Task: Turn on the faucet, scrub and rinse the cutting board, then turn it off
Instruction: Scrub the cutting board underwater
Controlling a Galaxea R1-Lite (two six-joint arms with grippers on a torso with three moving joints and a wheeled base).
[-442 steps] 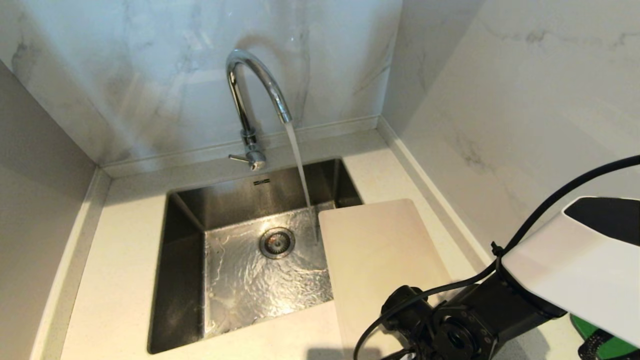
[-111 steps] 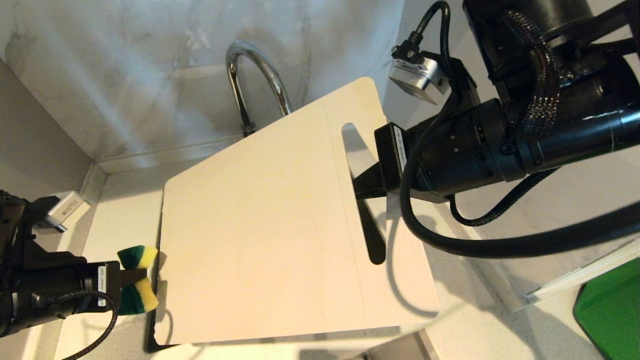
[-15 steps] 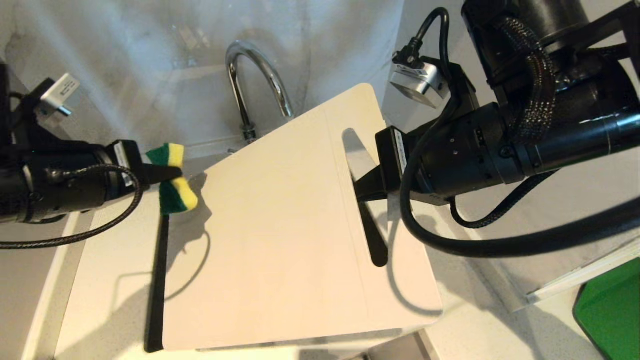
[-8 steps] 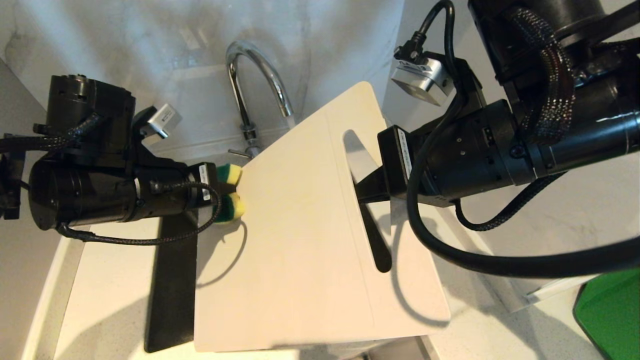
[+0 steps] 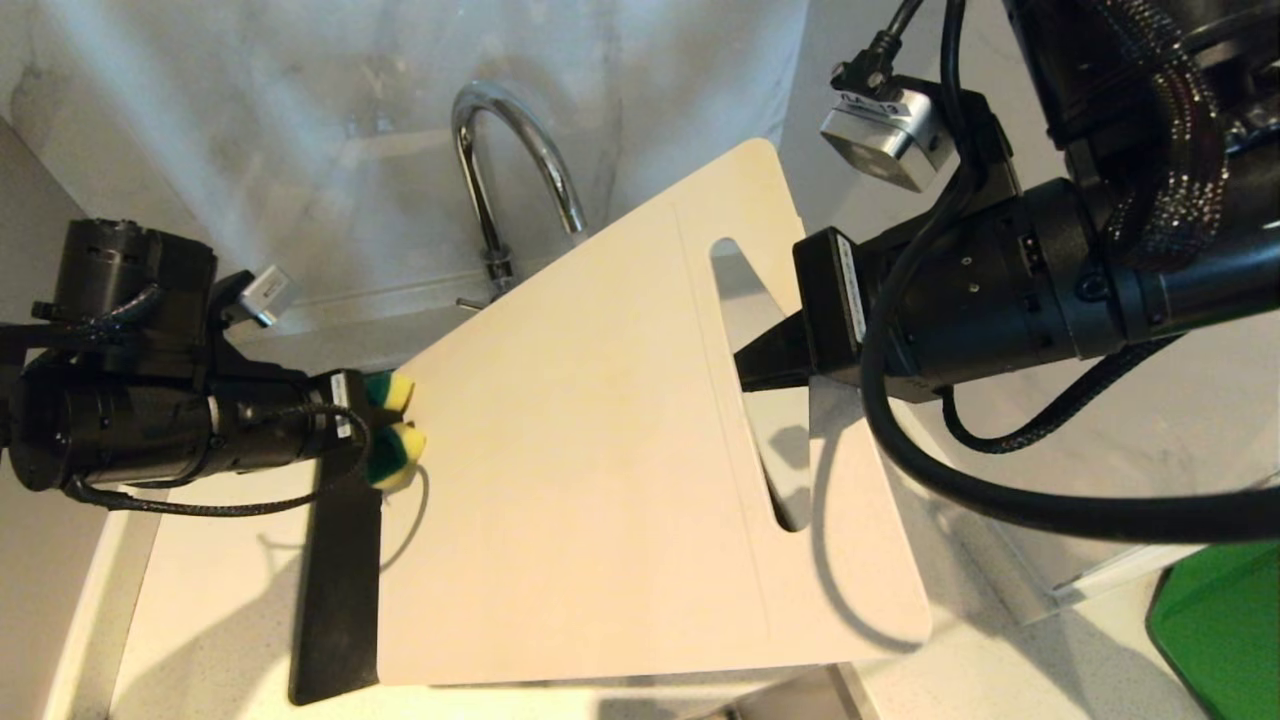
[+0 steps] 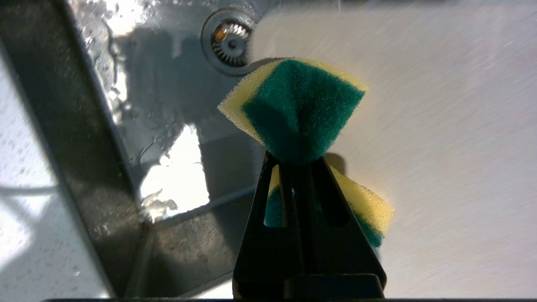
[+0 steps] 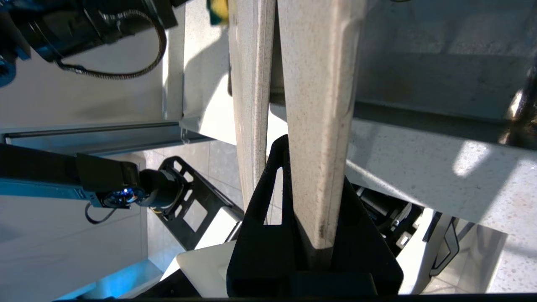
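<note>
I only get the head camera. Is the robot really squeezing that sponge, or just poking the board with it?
Observer: Squeezing. In the left wrist view the left gripper is shut on the sponge, pinching its middle so both ends fan out.
Operator: What's under the board? I can't see!
Observer: The wet sink, with its round drain peeking out past the cutting board.
Operator: How does the other hand hold the board?
Observer: The right wrist view shows the right gripper clamped on the strip of board beside the handle slot.
</note>
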